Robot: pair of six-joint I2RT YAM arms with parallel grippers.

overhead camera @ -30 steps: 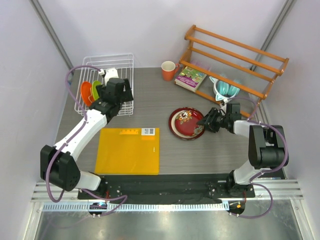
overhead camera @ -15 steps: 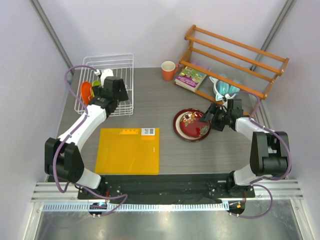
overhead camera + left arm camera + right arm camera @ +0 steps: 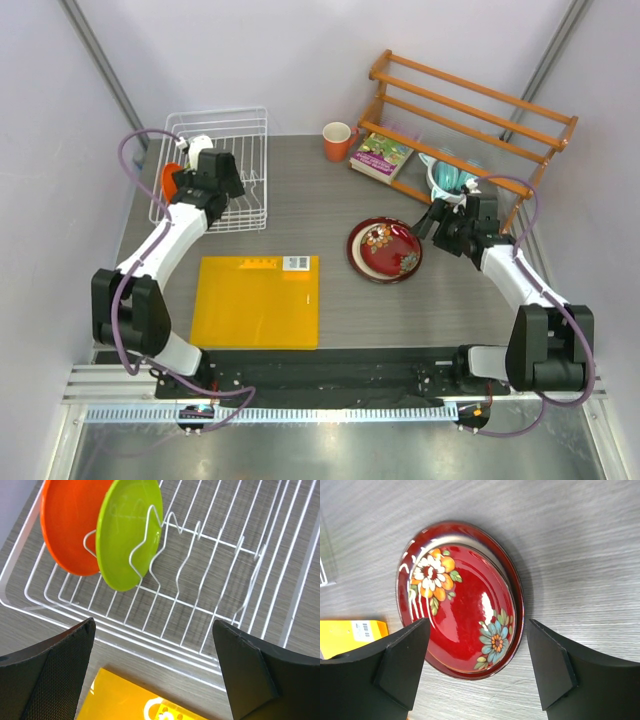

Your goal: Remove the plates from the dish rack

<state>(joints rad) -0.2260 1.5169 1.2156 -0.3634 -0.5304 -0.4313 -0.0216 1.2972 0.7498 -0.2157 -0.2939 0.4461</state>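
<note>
Right gripper (image 3: 477, 667) gapes empty beside the red plate (image 3: 465, 605), already unloaded at centre right; left gripper (image 3: 152, 675), also apart, faces the green plate (image 3: 127, 535) and orange plate (image 3: 67, 525) standing in the dish rack (image 3: 250, 125), upper left.

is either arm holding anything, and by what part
Nothing held: jaws open on both, left gripper over the dish rack, right gripper near the red plate.

Left fingers (image 3: 45, 675) spread wide, right fingers (image 3: 370, 680) apart
</note>
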